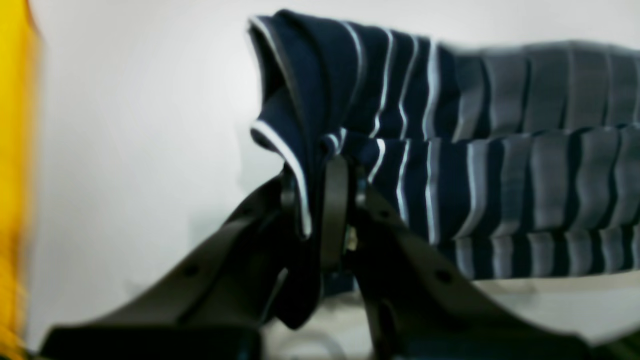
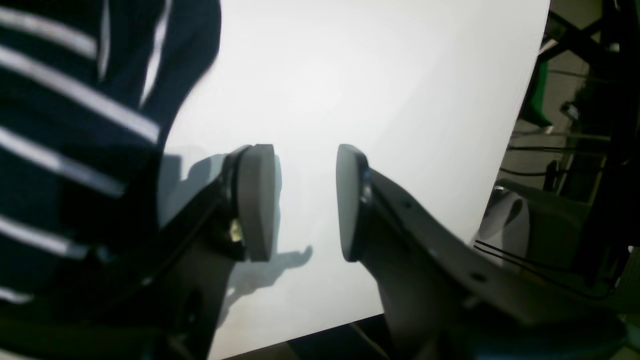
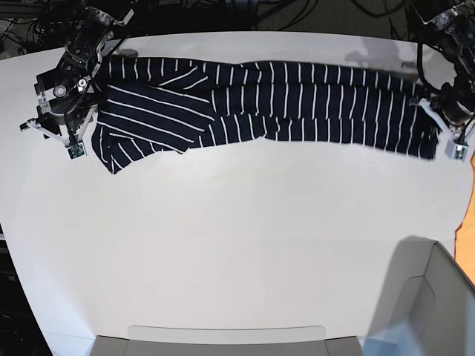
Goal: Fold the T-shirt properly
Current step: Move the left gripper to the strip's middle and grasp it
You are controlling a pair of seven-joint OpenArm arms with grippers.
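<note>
The T-shirt [image 3: 297, 104], dark navy with thin white stripes, lies stretched in a long band across the far side of the white table [image 3: 237, 245]. My left gripper [image 1: 325, 200] is shut on a bunched edge of the T-shirt [image 1: 450, 175]; in the base view this left gripper [image 3: 444, 135] sits at the cloth's right end. At the left end, beside the sleeve, my right gripper [image 3: 74, 147] stands apart from the cloth. In the right wrist view the right gripper [image 2: 305, 205] is open over bare table with nothing between its pads, and the T-shirt [image 2: 65, 125] lies to its left.
A grey open box [image 3: 423, 311] stands at the near right corner and a flat grey tray [image 3: 223, 340] at the near edge. An orange object [image 3: 467, 237] shows at the right border. Beyond the table's edge [image 2: 520, 125] are cables and dark frame parts.
</note>
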